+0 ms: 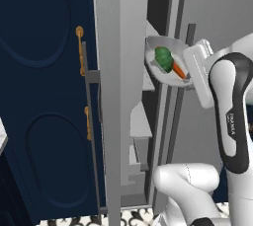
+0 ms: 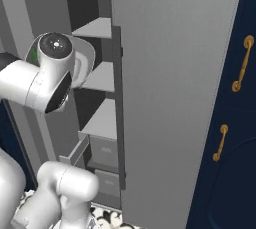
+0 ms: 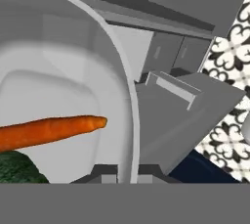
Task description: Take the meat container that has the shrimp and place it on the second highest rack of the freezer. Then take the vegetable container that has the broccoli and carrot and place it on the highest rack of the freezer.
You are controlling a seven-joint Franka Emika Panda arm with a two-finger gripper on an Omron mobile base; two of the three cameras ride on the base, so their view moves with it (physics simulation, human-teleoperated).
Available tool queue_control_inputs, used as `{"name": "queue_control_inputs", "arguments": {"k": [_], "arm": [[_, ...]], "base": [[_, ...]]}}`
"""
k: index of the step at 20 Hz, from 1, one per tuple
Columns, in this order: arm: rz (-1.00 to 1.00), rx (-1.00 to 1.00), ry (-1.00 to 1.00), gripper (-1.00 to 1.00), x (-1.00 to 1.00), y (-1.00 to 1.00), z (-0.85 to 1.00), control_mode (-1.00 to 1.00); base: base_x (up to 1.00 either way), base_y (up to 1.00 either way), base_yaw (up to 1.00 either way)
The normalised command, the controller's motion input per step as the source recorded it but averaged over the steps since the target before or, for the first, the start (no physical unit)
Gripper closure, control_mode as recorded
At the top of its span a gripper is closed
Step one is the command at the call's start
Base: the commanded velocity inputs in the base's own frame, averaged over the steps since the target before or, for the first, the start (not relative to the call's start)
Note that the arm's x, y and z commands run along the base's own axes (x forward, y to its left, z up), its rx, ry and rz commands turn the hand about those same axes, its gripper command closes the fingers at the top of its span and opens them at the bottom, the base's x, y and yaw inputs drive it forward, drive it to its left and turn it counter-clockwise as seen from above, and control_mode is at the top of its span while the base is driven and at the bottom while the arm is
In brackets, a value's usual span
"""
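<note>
The vegetable container (image 1: 168, 67) is a white dish that hangs tilted on its side in front of the open freezer (image 1: 121, 72). It holds the broccoli (image 1: 163, 58) and the carrot (image 1: 179, 71). My gripper (image 1: 190, 75) is shut on the dish's right rim. In the hand view the finger tips (image 3: 105, 172) clamp the rim (image 3: 131, 135), with the carrot (image 3: 53, 131) and broccoli (image 3: 14, 169) to the left. The dish's rim (image 2: 88, 53) sits at a height between the highest rack (image 2: 97, 27) and the second highest rack (image 2: 102, 78), just outside their front edges. The meat container with the shrimp is out of view.
A third shelf (image 2: 102, 118) and grey drawers (image 2: 106, 150) lie below the racks. The freezer door (image 1: 217, 18) stands open close beside my arm. Navy cabinets with gold handles (image 1: 49, 96) flank the freezer. Patterned floor tiles (image 3: 229, 47) show beyond the drawers.
</note>
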Motion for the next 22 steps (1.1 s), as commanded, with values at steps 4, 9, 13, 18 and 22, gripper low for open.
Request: {"name": "queue_control_inputs", "arguments": {"k": [4, 9, 13, 18, 22], "arm": [[0.0, 0.0, 0.0, 1.0, 0.37, 0.9, 0.34, -1.0], [0.0, 0.03, 0.07, 1.0, 0.76, 0.51, 0.47, -1.0], [-0.02, 0.08, 0.02, 1.0, 0.15, -0.08, 0.48, -1.0], [-0.03, 0.01, -0.01, 1.0, 0.0, -0.01, 0.08, -1.0], [-0.08, 0.0, -0.01, 1.0, 0.22, 0.0, 0.0, -1.0]], "base": [[0.0, 0.0, 0.0], [0.0, 0.0, 0.0], [0.0, 0.0, 0.0], [0.0, 0.0, 0.0], [0.0, 0.0, 0.0]]}}
